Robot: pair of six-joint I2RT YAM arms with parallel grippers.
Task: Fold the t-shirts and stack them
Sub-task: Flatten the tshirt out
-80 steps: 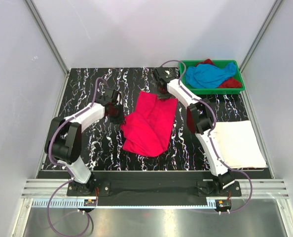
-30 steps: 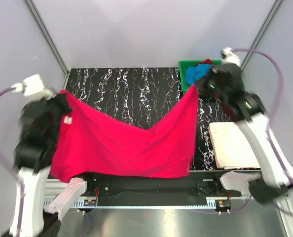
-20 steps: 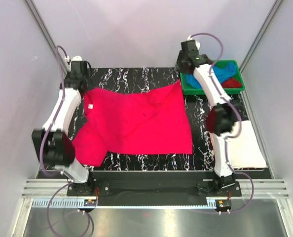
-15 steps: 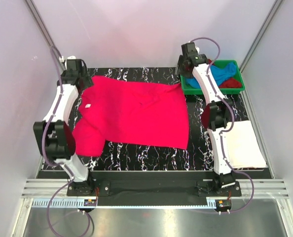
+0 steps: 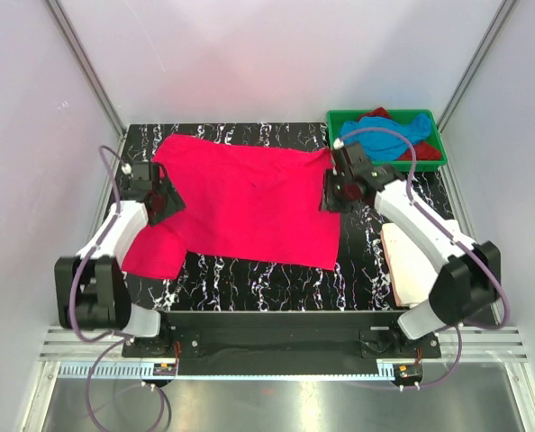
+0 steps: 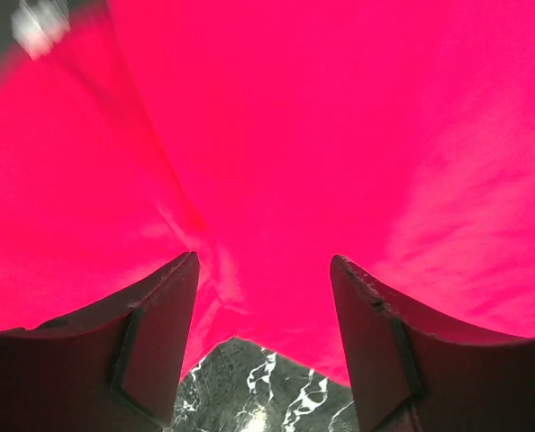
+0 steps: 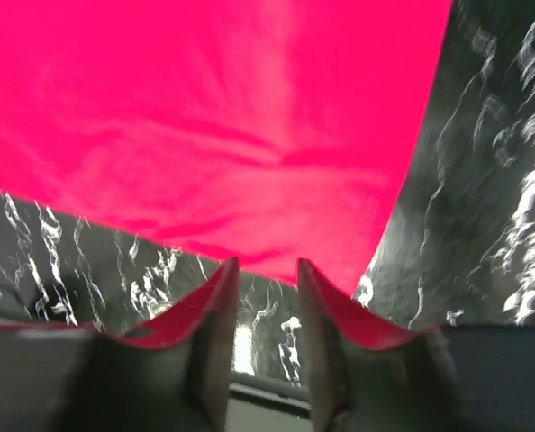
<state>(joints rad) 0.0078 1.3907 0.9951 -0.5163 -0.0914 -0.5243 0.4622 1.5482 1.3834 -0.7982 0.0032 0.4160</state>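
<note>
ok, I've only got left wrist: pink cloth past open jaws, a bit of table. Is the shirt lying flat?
Observer: Yes. The top view shows the hot pink t-shirt spread flat on the table, one sleeve at near left.
Operator: Right arm?
Observer: Its jaws are parted and empty, at the shirt's right edge.
Operator: Other shirts?
Observer: A sky blue t-shirt and a dark red t-shirt sit bunched in the green tray at far right; a folded white t-shirt lies near right.
</note>
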